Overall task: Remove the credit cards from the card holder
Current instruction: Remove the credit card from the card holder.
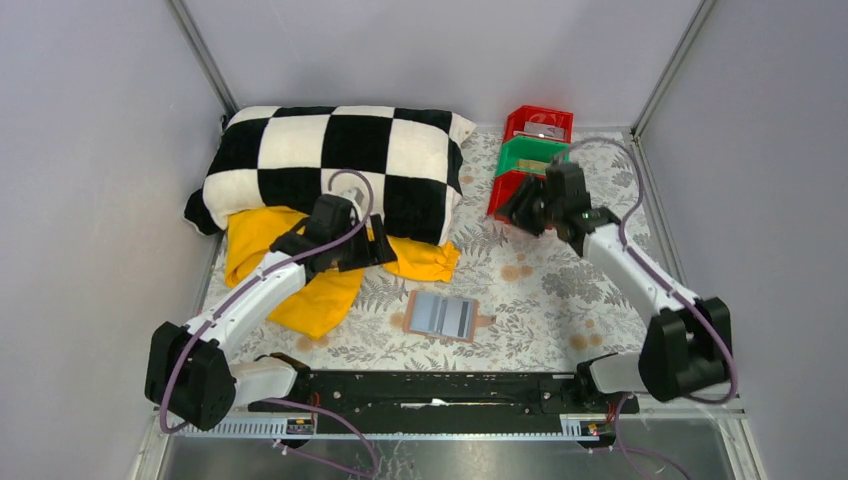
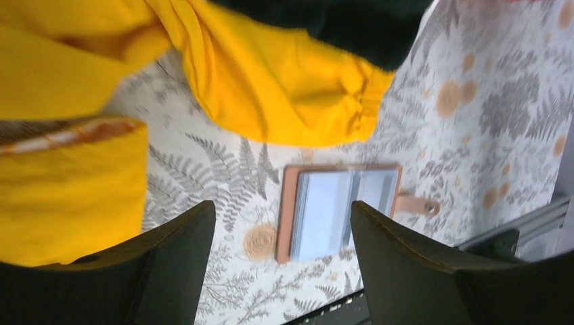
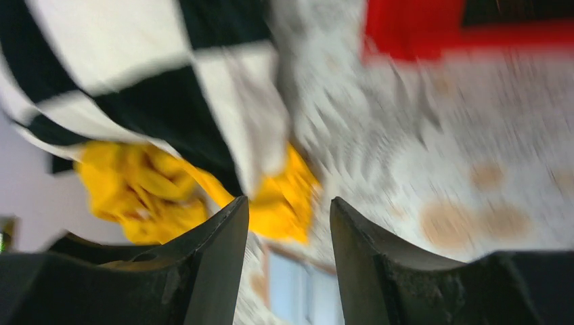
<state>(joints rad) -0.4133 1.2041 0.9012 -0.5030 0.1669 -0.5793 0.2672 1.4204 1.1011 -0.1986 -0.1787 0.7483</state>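
Note:
The card holder lies open and flat on the fern-print table, tan edging round grey-blue panels, its tab to the right. A dark strip crosses its right panel; I cannot tell whether it is one of the credit cards, and no card shows apart from it. My left gripper hovers over the yellow cloth, up and left of the holder. It is open and empty, and the card holder shows between its fingers. My right gripper is open and empty by the bins, and the card holder shows blurred far below it.
A black-and-white checkered pillow fills the back left, with a crumpled yellow cloth spilling out in front of it. Stacked red and green bins stand at the back right. Grey walls close in on both sides.

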